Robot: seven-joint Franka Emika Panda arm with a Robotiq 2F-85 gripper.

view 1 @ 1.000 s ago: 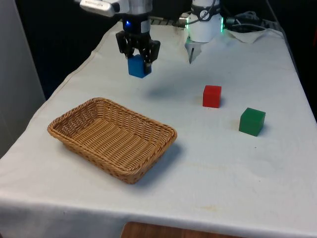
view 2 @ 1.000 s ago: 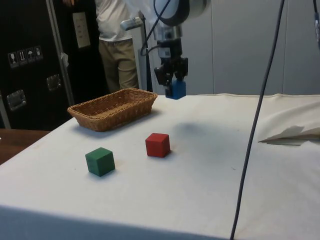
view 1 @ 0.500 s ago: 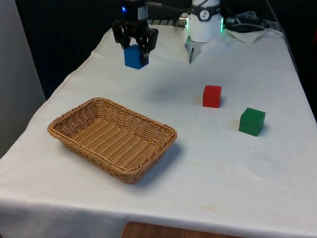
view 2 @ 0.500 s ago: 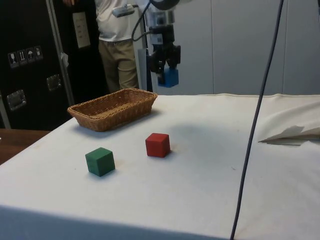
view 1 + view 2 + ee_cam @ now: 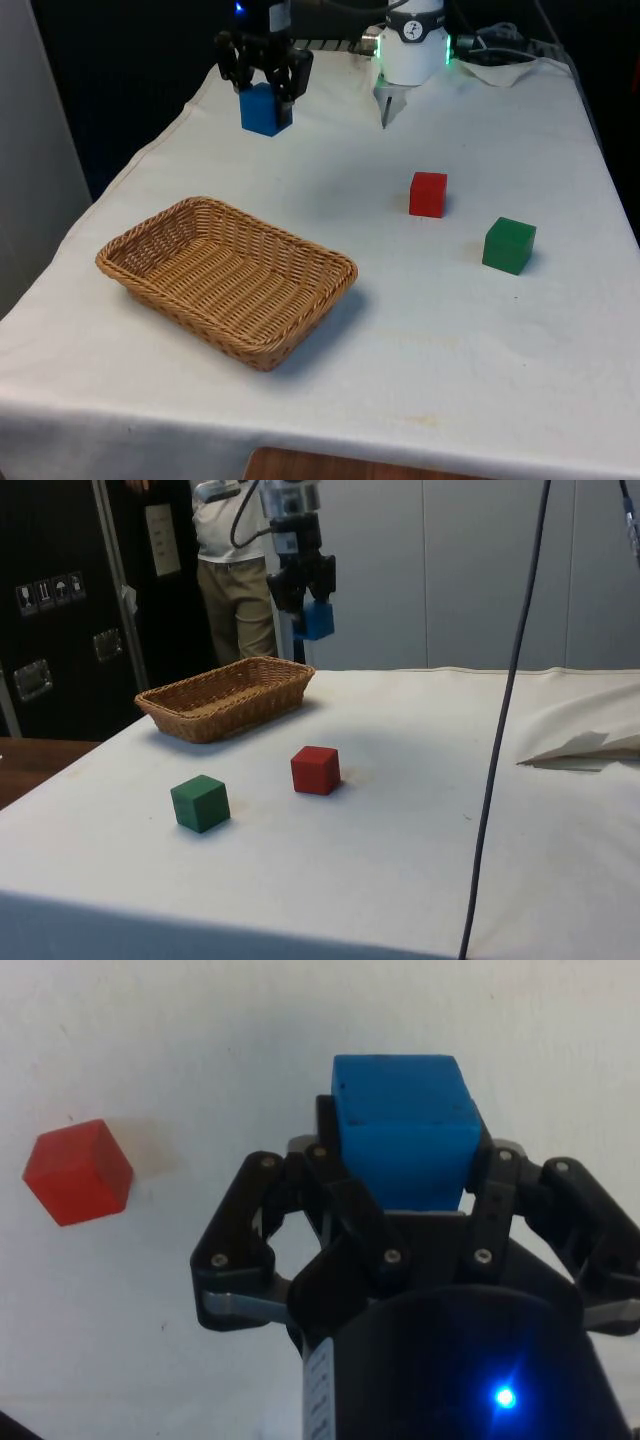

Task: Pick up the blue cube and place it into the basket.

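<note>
While the claw (image 5: 264,88) grips the blue cube (image 5: 265,110) between its fingers, it hangs high above the counter (image 5: 420,320), well apart from the basket (image 5: 226,278). A red cube (image 5: 428,194) and a green cube (image 5: 509,245) sit on the cloth.

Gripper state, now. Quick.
Gripper: shut on the blue cube, held in the air above the table, not yet over the wicker basket.
</note>
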